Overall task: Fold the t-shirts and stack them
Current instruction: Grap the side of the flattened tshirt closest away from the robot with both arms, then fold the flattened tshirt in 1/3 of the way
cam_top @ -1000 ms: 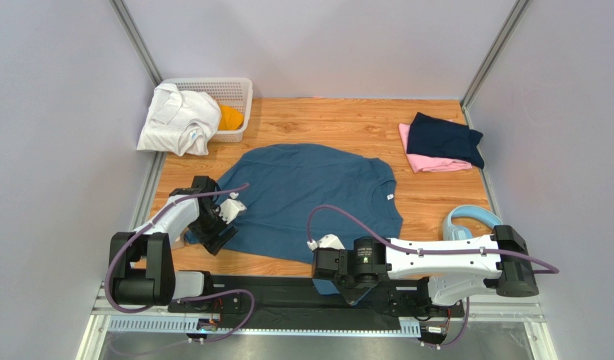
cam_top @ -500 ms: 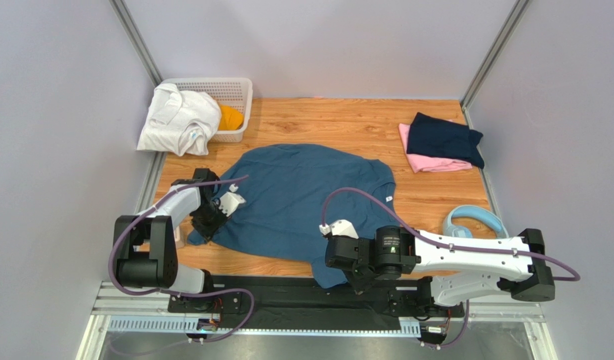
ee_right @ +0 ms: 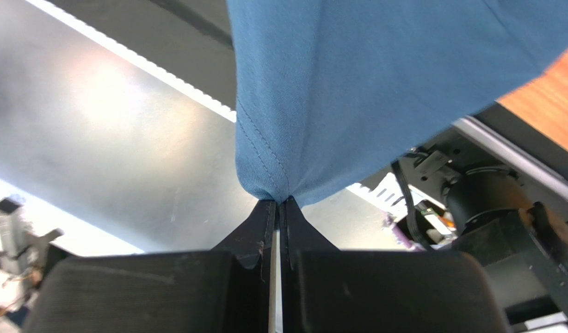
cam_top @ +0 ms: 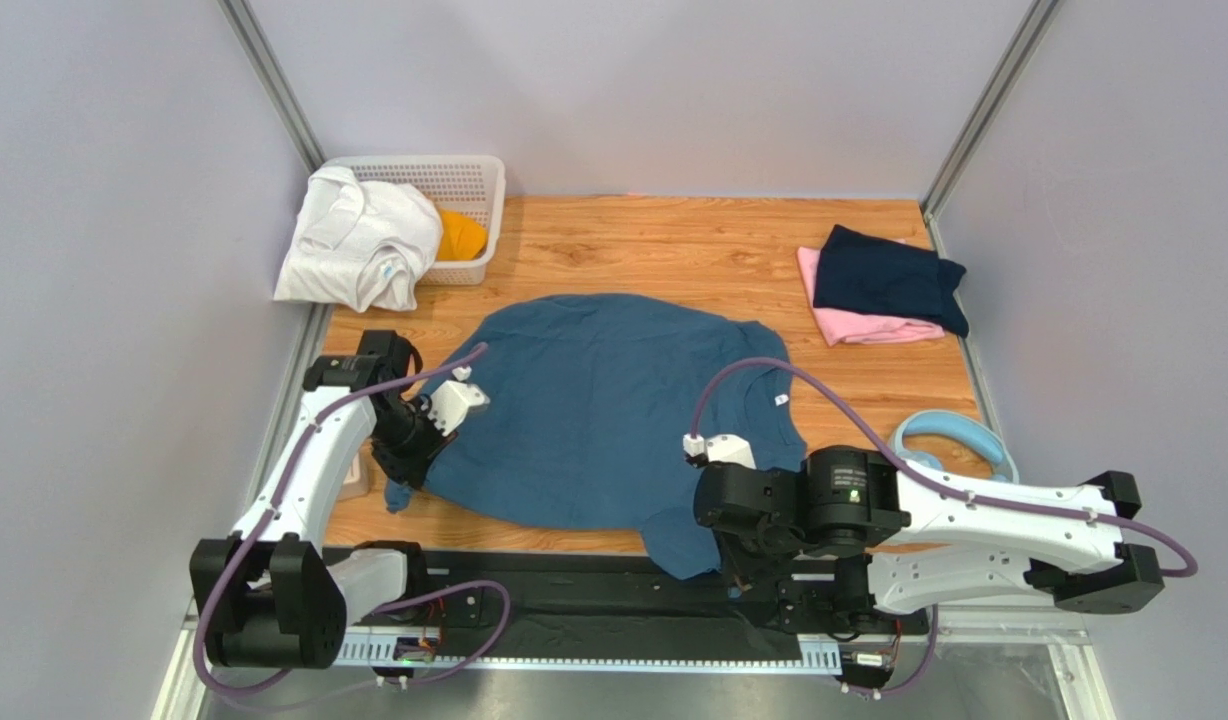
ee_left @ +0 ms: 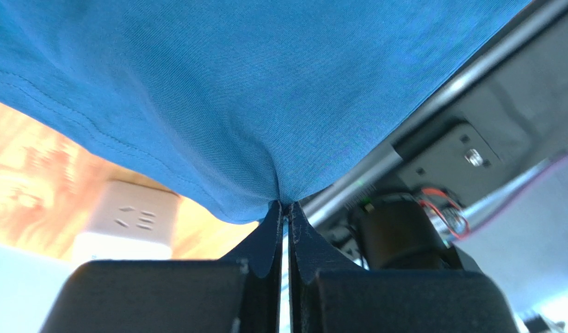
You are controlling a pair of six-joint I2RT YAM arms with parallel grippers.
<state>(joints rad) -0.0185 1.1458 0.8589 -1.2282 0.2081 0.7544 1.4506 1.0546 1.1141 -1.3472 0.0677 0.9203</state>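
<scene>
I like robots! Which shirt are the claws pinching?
The teal-blue shirt, spread in the middle: left claw and right claw pinch its near edge. The navy shirt and pink shirt lie folded far right.

Left arm [cam_top: 312,465] and right arm [cam_top: 996,513]: white links, black joints [cam_top: 275,593], mauve cables [cam_top: 793,375] looping alongside, black tapered fingers [ee_left: 266,236].
</scene>
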